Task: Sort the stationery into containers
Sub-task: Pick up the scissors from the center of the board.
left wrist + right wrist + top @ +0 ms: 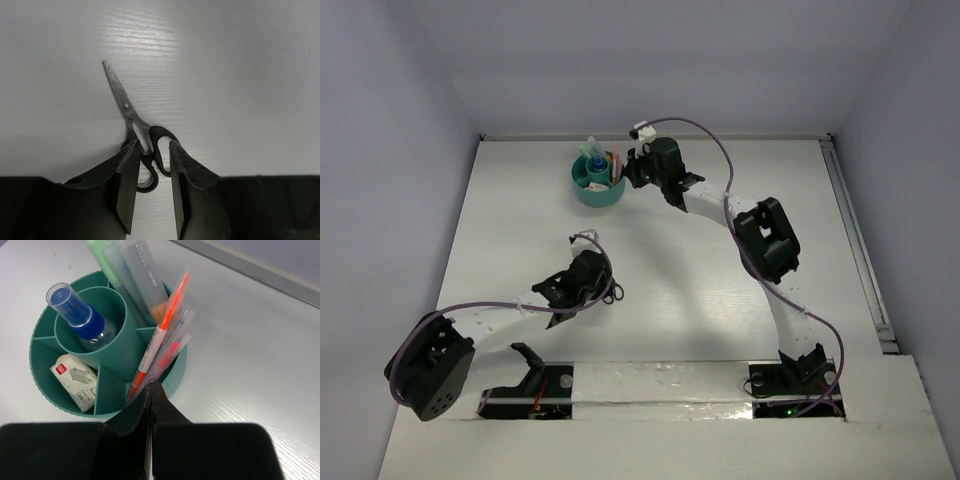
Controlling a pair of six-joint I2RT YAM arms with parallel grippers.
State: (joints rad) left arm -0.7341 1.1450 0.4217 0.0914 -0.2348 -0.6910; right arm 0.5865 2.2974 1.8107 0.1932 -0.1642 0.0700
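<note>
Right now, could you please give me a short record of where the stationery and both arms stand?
container: round teal organiser, far side of the table
centre cup: blue-capped bottle
outer compartments: white eraser; markers; orange pen
unsorted: scissors, lying flat on the table
left fingers: open, either side of the scissors' handles
right fingers: together at the organiser's rim, nothing visible between them

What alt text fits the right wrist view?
A round teal organiser dominates: a blue-capped bottle stands in its central cup, a white eraser lies in one outer compartment, and an orange pen and markers lean in others. The right gripper, fingers closed, sits at its near rim.
</note>
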